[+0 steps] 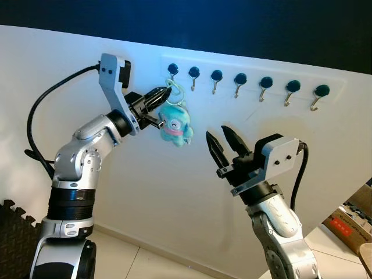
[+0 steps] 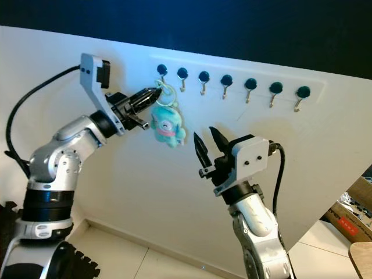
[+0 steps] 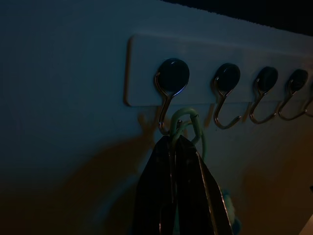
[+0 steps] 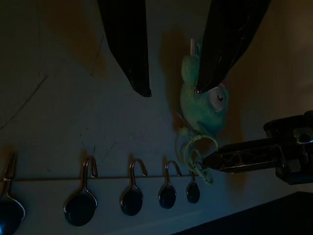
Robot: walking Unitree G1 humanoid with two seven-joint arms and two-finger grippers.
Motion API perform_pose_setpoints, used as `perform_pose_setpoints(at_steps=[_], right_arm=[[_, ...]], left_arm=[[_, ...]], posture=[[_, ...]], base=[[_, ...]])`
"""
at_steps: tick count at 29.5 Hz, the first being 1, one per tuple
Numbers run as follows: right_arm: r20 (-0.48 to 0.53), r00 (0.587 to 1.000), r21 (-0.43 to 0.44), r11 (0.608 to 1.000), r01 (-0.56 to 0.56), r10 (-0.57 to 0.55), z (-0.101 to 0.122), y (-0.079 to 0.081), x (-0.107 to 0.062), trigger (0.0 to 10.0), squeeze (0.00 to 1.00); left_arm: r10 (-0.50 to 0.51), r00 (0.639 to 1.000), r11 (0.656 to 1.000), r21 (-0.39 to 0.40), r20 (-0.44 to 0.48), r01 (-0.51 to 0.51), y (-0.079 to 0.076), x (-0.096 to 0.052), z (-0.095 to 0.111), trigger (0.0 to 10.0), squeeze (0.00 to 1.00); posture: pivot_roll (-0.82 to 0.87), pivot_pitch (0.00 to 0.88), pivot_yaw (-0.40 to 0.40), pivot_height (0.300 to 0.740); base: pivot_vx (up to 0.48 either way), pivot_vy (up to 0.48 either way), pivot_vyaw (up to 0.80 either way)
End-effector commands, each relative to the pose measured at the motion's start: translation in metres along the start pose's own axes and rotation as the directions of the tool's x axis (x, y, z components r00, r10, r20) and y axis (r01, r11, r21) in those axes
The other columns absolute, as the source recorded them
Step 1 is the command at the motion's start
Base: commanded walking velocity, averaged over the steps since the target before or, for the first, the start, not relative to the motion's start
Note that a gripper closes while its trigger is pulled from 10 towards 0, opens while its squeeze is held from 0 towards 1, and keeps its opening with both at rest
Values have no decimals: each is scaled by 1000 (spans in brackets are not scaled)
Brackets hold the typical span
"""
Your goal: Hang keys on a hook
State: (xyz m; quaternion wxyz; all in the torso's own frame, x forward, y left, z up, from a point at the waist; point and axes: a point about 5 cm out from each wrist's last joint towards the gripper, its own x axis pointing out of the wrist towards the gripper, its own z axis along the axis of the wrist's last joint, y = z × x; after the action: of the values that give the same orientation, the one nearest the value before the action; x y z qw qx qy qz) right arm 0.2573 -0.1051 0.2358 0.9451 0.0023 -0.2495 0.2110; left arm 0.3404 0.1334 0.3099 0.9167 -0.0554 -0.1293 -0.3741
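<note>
Nearest the camera, the right end effector [image 1: 222,141] is raised at about five o'clock in the head view, its two black fingers spread apart with nothing between them, pointing up at the wall and well apart from the toy. Up at ten o'clock, the left end effector [image 1: 163,93] reaches toward the wall, fingers pressed together, pinching the pale green ring [image 3: 188,125] of the keychain. From that ring hangs a turquoise plush toy [image 1: 175,124] (pink band around its neck), dangling just beside and below the fingertips, at about four o'clock from them. In the left wrist view the ring sits right against the curved end of the first hook [image 3: 166,100]; whether it is actually looped over the hook, I cannot tell in this dim light. Behind it all, on the white wall [image 1: 174,197], a white rail [image 1: 250,75] carries seven metal hooks with dark round heads, running from eleven o'clock toward two o'clock. Cardboard boxes [image 1: 351,221] sit on the floor at four o'clock.
</note>
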Motion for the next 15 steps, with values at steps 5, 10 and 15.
perform_pose_setpoints(at_steps=[5,10,15], right_arm=[[-5,1000,8,1000,-13,13,0,3,-1,10000,0],[-7,1000,8,1000,-12,12,1,3,-1,10000,0],[-9,1000,9,1000,-8,8,0,3,-2,10000,0]], left_arm=[[46,998,998,37,-36,-45,7,0,-2,10000,0],[54,997,998,43,-63,-52,10,2,-3,10000,0],[55,993,997,66,-103,-49,18,0,0,10000,0]], posture=[[48,129,2,740],[45,130,5,740],[47,131,12,740]], base=[[0,0,0],[0,0,0],[0,0,0]])
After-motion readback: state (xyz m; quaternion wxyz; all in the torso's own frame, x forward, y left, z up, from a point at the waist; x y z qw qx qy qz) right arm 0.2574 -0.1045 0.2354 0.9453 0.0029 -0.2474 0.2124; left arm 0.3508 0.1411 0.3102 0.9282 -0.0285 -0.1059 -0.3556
